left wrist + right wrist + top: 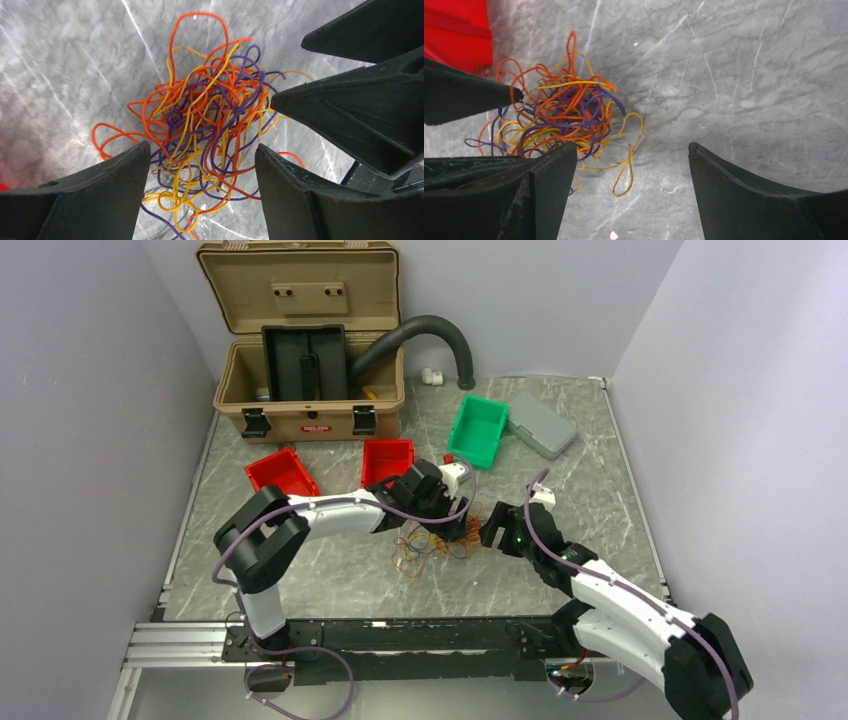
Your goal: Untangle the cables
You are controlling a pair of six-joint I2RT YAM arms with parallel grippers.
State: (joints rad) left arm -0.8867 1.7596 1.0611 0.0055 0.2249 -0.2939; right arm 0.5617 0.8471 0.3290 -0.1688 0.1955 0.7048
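Note:
The cables (430, 545) lie in one tangled heap of thin orange, yellow and purple strands on the marble table (600, 490), near its middle. My left gripper (202, 147) hangs open right over the heap, and the cables (210, 115) show between its wide-apart jaws without being pinched. My right gripper (633, 146) is open too, just right of the cables (564, 115), with one loose yellow loop (626, 172) and bare table between its fingers. The two grippers stand close together: the right gripper's fingers (350, 100) fill the upper right of the left wrist view.
An open tan toolbox (310, 340) with a black ribbed hose (430, 335) stands at the back. Two red bins (283, 472) (387, 460) sit behind the heap. A green bin (478, 430) and a grey case (541, 425) are at the back right.

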